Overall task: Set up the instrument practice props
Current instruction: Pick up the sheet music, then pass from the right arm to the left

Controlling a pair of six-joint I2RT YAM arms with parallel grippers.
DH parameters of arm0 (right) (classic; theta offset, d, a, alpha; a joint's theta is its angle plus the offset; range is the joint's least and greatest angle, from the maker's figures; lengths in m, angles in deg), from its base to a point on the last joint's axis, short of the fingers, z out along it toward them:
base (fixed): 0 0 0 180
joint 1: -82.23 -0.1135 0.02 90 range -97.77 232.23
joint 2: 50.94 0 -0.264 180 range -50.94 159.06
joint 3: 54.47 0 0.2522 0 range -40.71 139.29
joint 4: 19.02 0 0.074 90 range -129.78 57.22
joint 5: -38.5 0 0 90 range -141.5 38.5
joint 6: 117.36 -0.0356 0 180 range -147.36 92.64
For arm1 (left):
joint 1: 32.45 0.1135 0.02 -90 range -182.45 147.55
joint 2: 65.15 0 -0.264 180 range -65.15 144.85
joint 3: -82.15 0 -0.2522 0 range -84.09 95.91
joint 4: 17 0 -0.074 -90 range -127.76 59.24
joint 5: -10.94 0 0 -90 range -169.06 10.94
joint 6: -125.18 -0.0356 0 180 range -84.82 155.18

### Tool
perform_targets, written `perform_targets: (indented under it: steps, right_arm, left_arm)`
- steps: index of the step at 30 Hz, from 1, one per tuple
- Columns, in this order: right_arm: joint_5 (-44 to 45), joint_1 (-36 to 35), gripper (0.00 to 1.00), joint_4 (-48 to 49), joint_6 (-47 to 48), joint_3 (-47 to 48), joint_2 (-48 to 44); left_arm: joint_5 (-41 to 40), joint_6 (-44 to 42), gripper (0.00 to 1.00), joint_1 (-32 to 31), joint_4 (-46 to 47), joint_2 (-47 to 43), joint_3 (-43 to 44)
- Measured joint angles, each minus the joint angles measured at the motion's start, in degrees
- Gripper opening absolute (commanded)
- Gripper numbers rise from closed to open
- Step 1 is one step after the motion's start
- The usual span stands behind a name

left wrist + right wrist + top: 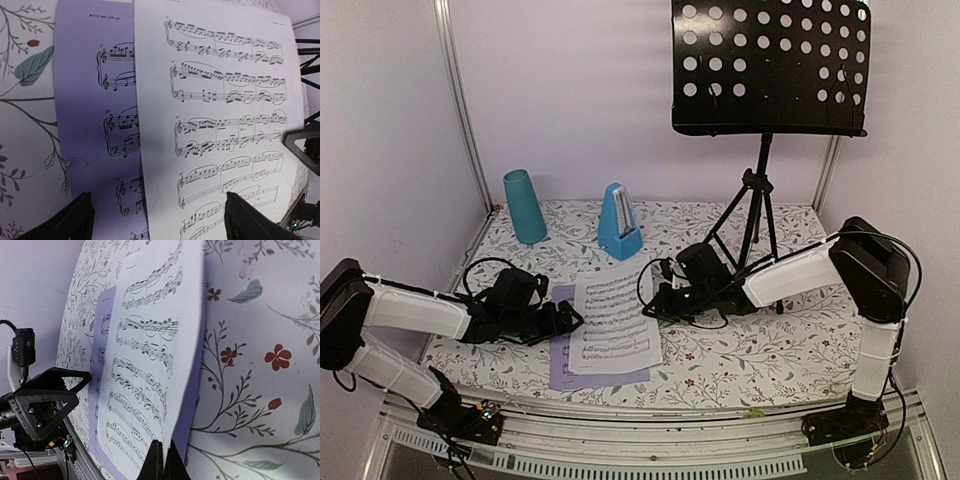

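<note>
White sheet-music page point(612, 320) lies on the lavender page point(558, 372) near the table's point(750, 360) front edge, its right edge pinched by the right gripper point(655, 300). The left gripper point(570, 318) stands spread at their left edge.

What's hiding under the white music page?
The lavender page lies under the white page, peeking out along its left and near edges. Most of its music is covered, so I can't read that. The flowery cloth lies below both.
</note>
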Motion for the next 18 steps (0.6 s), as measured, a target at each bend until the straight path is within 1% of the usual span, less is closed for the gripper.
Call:
perform_targets:
  steps: [4, 10, 14, 18]
  right_arm:
    - [9.3, -3.3, 0.00, -5.7, 8.6, 0.1, -6.8]
    - [21.4, -8.1, 0.00, -11.8, 23.6, -2.0, -15.7]
    - [25.9, -8.5, 0.00, -15.3, 32.7, -5.6, -24.1]
    - [27.9, -8.6, 0.00, -17.3, 40.6, -6.2, -33.9]
  left_arm:
    - [-0.5, -2.0, 0.90, 0.5, -4.9, -1.7, 2.3]
    - [-2.1, -6.5, 0.89, 0.7, -10.6, -5.2, 10.5]
    - [-2.8, -10.9, 0.87, 0.8, -12.7, -6.4, 17.4]
    - [-2.4, -16.7, 0.85, 0.8, -12.5, -7.6, 22.2]
